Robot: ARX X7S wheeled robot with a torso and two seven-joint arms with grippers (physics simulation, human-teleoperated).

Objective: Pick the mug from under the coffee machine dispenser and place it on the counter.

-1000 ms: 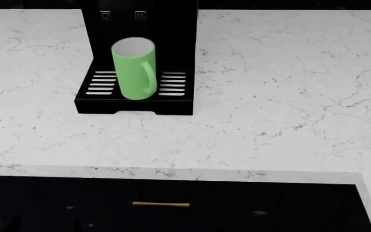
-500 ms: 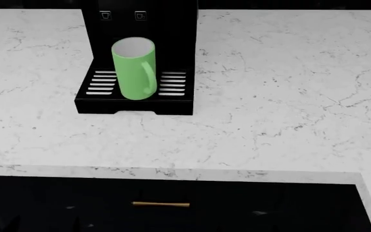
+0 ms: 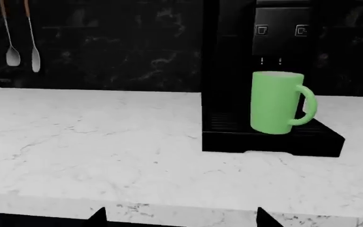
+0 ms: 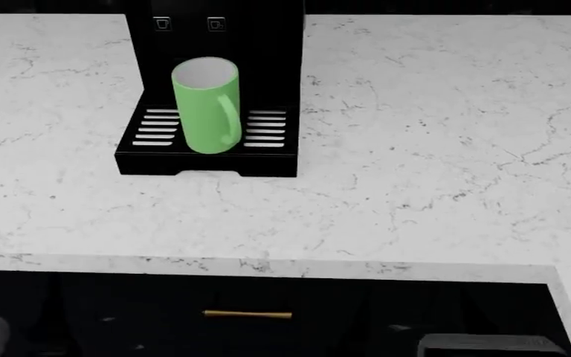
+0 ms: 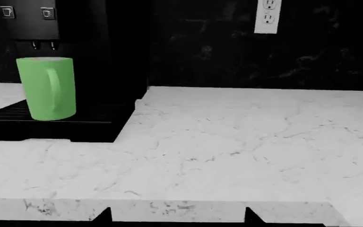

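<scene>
Left end effector (image 3: 178, 218): only two dark fingertip stubs show at the near edge of the left wrist view, set well apart, so it looks wide and holds nothing. In the head view only a grey part of the arm shows at the near left corner.
Right end effector (image 5: 178, 215): two dark tips show the same way in the right wrist view, wide apart and empty. It sits low, in front of the desk's near edge.
Mug (image 4: 207, 104): upright on the drip tray (image 4: 157, 128), directly under the two spouts, handle (image 4: 230, 119) turned toward the near right. Nothing touches it.
Coffee machine dispenser (image 4: 216, 44): stands at the far left of the desk, its two cup-icon buttons above the mug.
Desk (image 4: 415, 149): the white marble counter, with a broad stretch to the right of the machine and in front of it.
Step in hand: judged as the very start; both arms are still short of the desk and the mug is not yet grasped.
Next move: likely one arm must rise over the near edge, reach in to the mug, and close around its body without striking the spouts.
</scene>
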